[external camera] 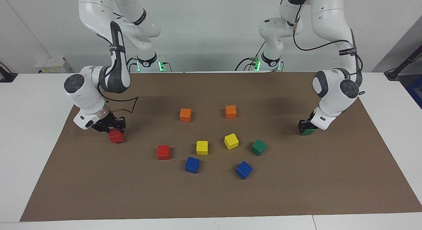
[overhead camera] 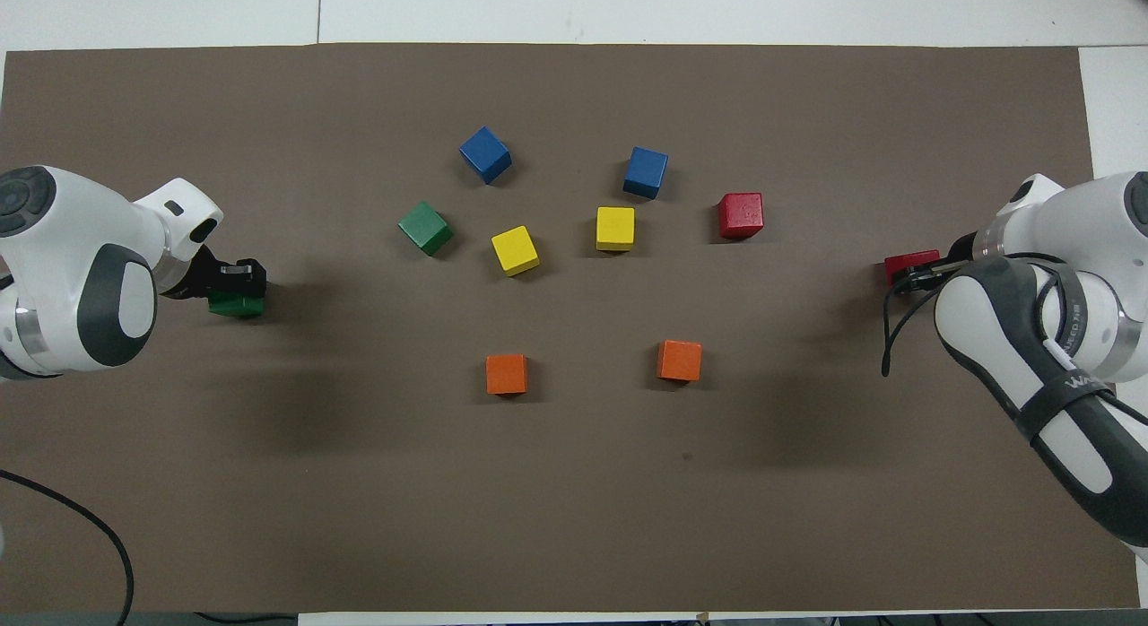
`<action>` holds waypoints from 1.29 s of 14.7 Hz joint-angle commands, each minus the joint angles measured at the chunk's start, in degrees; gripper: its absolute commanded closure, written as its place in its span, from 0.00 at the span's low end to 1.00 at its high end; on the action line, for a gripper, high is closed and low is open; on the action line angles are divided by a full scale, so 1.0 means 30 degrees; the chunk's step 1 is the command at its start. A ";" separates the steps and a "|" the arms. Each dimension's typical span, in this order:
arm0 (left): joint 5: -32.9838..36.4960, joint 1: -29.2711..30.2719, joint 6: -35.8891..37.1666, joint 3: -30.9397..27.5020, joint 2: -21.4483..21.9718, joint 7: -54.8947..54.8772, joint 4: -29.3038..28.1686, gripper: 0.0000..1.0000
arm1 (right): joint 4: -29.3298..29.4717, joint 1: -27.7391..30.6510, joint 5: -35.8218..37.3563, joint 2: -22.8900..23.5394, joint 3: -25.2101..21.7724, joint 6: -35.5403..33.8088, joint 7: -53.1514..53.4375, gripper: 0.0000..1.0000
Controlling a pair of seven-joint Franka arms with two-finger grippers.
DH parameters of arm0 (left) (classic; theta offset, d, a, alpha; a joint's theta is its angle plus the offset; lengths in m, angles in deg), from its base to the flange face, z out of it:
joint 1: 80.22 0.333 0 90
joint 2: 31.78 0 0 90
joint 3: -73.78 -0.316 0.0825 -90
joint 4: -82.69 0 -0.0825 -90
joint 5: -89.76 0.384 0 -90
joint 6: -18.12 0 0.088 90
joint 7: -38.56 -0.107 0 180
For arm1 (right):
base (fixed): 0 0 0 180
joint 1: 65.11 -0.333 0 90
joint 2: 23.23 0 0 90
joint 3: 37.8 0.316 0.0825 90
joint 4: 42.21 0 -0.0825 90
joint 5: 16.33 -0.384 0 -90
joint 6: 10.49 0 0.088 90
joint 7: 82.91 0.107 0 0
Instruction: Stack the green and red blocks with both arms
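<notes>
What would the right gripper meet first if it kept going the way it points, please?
The right gripper points down onto a red block at its fingertips; that block comes first, with the brown mat directly beneath it.

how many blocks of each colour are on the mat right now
red: 2
green: 2
yellow: 2
blue: 2
orange: 2
total: 10
</notes>
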 commanded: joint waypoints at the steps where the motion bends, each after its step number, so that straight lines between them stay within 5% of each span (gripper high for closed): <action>1: 0.0175 -0.0027 -0.0472 -0.0002 0.0163 0.0329 -0.0392 0.00 | 0.0257 0.0261 0.0105 0.0267 0.0167 0.0112 -0.0493 1.00; 3: 0.0204 -0.0056 -0.0501 0.0027 0.0163 0.0358 -0.0364 0.00 | 0.0198 0.0261 0.0076 0.0238 0.0167 0.0142 -0.0318 1.00; 4: 0.0204 -0.0057 -0.0501 -0.0001 0.0163 0.0329 -0.0335 0.00 | 0.0169 0.0232 0.0076 0.0209 0.0167 0.0142 -0.0259 0.92; 6: 0.0204 -0.0057 -0.0327 0.0027 0.0192 0.0329 -0.0131 0.00 | 0.0052 0.0232 0.0047 0.0150 0.0167 0.0113 0.0295 0.45; 10: 0.0174 -0.0580 0.1630 0.0116 0.0018 0.2048 0.2497 0.00 | 0.0051 0.0232 0.0017 0.0150 0.0167 0.0112 0.0415 0.06; 16: -0.0031 -0.3246 0.3453 0.0057 -0.1097 0.8929 0.5670 0.00 | 0.1043 -0.1196 -0.0130 -0.0522 0.0372 -0.0879 0.1992 0.00; 19: -0.0031 -0.4710 0.3424 0.0028 -0.1447 1.2944 0.6138 0.00 | 0.3788 -0.2021 0.0163 -0.0380 0.0372 -0.3304 0.2467 0.00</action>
